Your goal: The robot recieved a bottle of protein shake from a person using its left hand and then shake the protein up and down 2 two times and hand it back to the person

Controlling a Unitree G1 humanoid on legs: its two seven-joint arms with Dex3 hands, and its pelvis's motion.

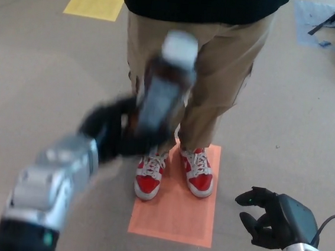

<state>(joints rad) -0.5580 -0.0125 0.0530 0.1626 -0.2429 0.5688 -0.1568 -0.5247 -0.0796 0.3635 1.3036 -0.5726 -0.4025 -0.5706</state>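
Gripping the bottle (pixel 163 92) near its lower part, the left hand (pixel 116 133) has its black fingers wrapped around the dark body; both are smeared by motion blur. The bottle is tilted, its white cap (pixel 180 47) leaning toward the person (pixel 211 76) who stands facing the robot in tan trousers. Red and white shoes (pixel 196 171) rest on an orange floor mat (pixel 177 212). Low at the right edge, the right hand (pixel 274 217) holds nothing, its fingers loosely curled and apart.
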